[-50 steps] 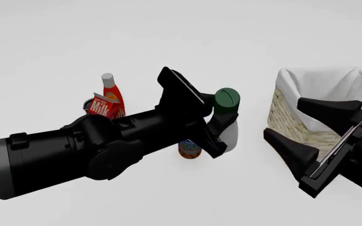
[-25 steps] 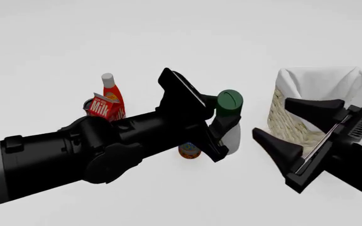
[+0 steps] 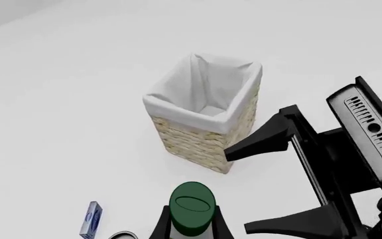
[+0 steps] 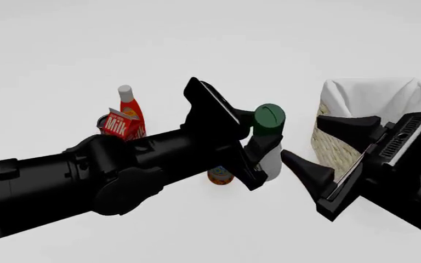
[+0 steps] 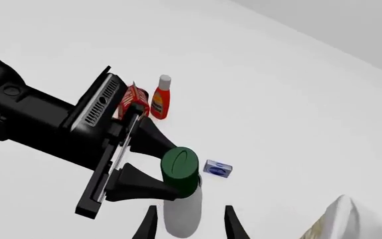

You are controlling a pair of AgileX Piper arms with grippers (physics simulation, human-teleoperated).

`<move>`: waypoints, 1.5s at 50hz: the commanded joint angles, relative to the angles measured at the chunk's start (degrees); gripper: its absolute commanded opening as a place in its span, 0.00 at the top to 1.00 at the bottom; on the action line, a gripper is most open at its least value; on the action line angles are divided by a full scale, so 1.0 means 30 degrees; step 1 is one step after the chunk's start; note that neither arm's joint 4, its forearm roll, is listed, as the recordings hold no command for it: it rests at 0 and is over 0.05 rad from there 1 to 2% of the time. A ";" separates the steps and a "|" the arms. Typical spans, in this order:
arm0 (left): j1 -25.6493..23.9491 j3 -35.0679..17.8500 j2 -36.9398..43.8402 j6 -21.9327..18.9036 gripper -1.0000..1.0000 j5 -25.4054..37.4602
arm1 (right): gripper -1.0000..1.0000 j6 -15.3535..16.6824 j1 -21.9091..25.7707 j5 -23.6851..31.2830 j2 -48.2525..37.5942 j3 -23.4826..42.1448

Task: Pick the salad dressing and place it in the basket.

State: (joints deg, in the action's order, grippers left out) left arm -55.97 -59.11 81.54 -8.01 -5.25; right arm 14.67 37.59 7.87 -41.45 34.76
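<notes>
The salad dressing, a white bottle with a dark green cap, hangs above the table. My left gripper is shut on its neck just under the cap. The cap shows between the fingers in the left wrist view. My right gripper is open, with its tips close to the bottle's right side. In the right wrist view its fingers flank the white body. The basket, woven with a white liner, stands at the right, partly behind the right arm, and also shows as the basket.
A red bottle with a white cap and a milk carton stand at the back left. An orange can sits under the left gripper. A small blue box lies on the table beyond the bottle.
My right gripper has moved left, away from the basket and up to the held bottle, staying open. The left gripper and bottle have shifted slightly right.
</notes>
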 commanded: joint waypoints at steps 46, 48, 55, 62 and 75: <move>-0.0762 0.0201 -0.0968 -0.0228 1.00 0.0131 | 0.00 0.0121 0.0631 -0.1855 -0.2211 -0.0412; -0.0792 0.0256 -0.0993 -0.0226 1.00 0.0102 | 0.00 0.0249 0.0650 -0.1880 -0.2256 -0.0397; -0.0880 0.0429 -0.1039 -0.0150 1.00 -0.0006 | 0.00 0.0422 0.0728 -0.1894 -0.2377 -0.0267; -0.0946 0.0507 -0.1100 -0.0149 1.00 -0.0003 | 0.00 0.0546 0.0794 -0.1989 -0.2505 -0.0257; -0.1066 0.0701 -0.1192 -0.0008 1.00 -0.0116 | 0.00 0.0760 0.0939 -0.2177 -0.2751 -0.0202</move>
State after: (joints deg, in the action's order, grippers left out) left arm -58.44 -57.11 78.34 -7.95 -5.42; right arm 16.46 40.19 1.86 -49.09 33.79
